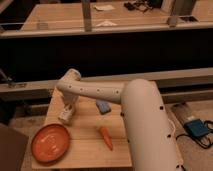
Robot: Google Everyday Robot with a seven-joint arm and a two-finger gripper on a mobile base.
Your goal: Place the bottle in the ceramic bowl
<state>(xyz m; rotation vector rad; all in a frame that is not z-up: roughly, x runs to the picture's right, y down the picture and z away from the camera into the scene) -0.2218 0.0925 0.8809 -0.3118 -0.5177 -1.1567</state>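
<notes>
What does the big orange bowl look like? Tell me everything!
The wide, shallow, round orange ceramic bowl looks glossy and plate-like, with a darker rim. It sits flat at the front left corner of the wooden table, and nothing shows inside it. The gripper, shut, hangs just behind it, near a small white bottle; neither touches the bowl.

Dim, warm light — soft blur

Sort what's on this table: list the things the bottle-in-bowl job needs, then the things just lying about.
Job:
- bottle, white, at the table's left side, under the claw
- ceramic bowl, orange, front left corner
- claw, down at the bottle, shut

Lying about:
- carrot, front centre
- blue object, behind the carrot
</notes>
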